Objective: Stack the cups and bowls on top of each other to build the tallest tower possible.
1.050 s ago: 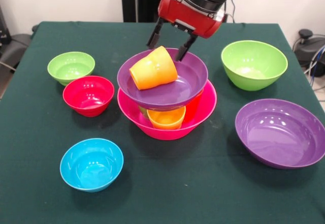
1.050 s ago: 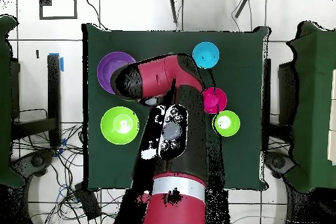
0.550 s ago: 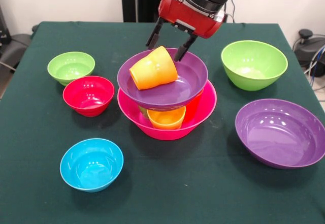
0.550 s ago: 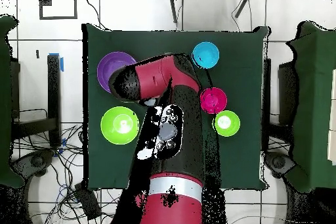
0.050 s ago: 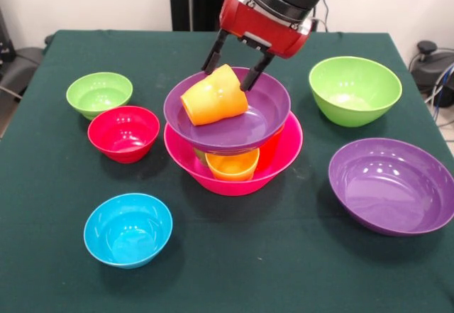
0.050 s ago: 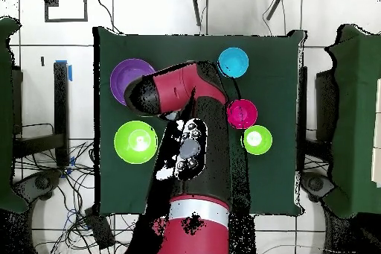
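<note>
Where the dark green cloth covers the counter [image 5: 298, 270], it hangs square-cornered against a pale wall in the front view, and the overhead view shows a white tiled floor [image 6: 335, 5] round it with loose cables [image 6: 52, 191] at one side. At the middle of the cloth stands the tower [image 5: 234, 139]: the hot-pink bowl [image 5: 284, 158] at its base, an orange cup [image 5: 233, 165] upright inside it with a green and a red one mostly hidden beside it, and a purple bowl [image 5: 262, 111] resting on top of those cups. A yellow-orange cup [image 5: 214, 96] lies tilted on its side in that purple bowl, its mouth toward the upper right. The claw [image 5: 232, 63] hangs released just above and behind the cup, one finger on either side of its mouth and not gripping it. Round the tower sit a small light-green bowl [image 5: 99, 93], a red bowl [image 5: 123, 133], a blue bowl [image 5: 128, 229], a medium light-green bowl [image 5: 355, 89] and a second purple bowl [image 5: 391, 185], all apart from one another. Compared with a second ago, the claw has moved slightly and the arm [image 6: 190, 109] has shifted a little in the overhead view, while the cup and every bowl lie as they did.
</note>
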